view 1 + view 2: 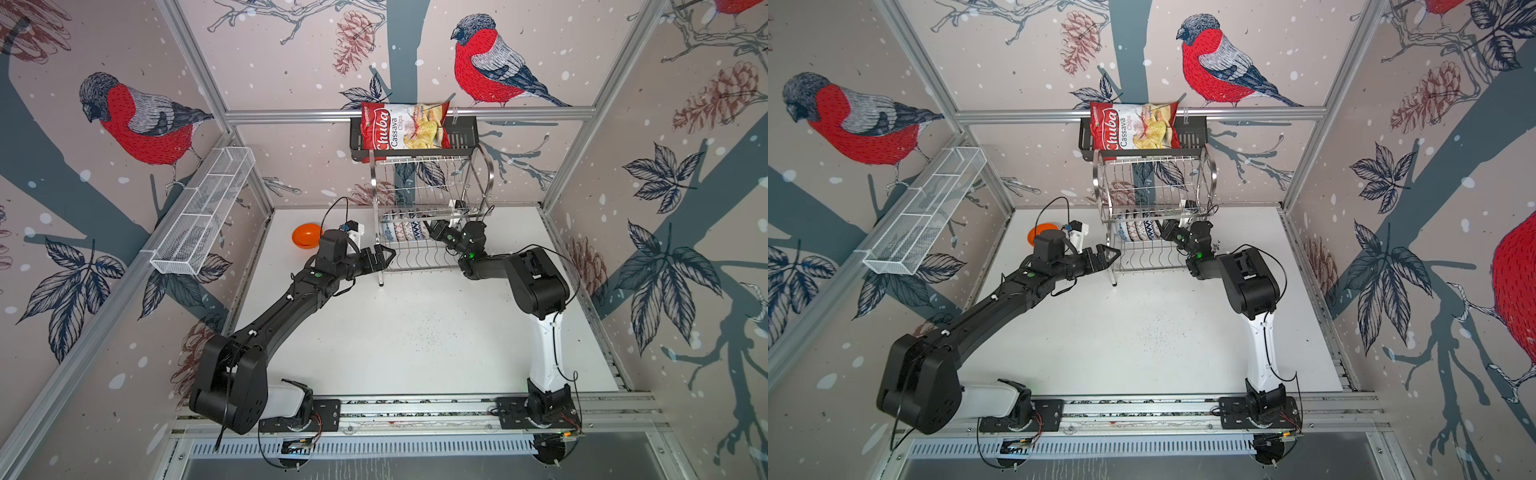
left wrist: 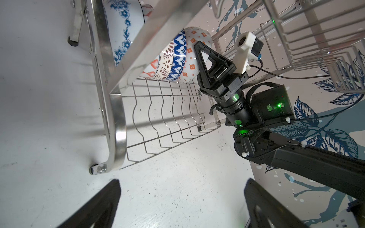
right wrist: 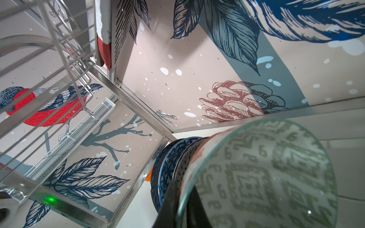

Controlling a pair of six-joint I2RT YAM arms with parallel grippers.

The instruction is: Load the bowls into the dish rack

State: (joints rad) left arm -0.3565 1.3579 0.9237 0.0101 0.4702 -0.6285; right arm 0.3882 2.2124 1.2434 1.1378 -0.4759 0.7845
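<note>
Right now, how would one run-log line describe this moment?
left gripper: open, empty, beside dish rack | right gripper: shut on grey-green patterned bowl in lower tier | orange bowl: on table, not loaded

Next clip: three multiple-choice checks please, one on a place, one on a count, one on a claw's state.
1. Where is the orange bowl?
A) on the table, left of the dish rack
B) on the rack's upper tier
C) in the rack's lower tier

2. How many bowls stand in the rack's lower tier?
A) two
B) five
C) eight

3. The left claw is:
A) shut on a bowl
B) shut on a rack wire
C) open and empty

Answers:
1 A, it sits on the white table beside the rack in both top views.
2 B, the left wrist view shows five in a row, the end bowl in the right claw.
3 C, its fingers stand wide apart with nothing between.
</note>
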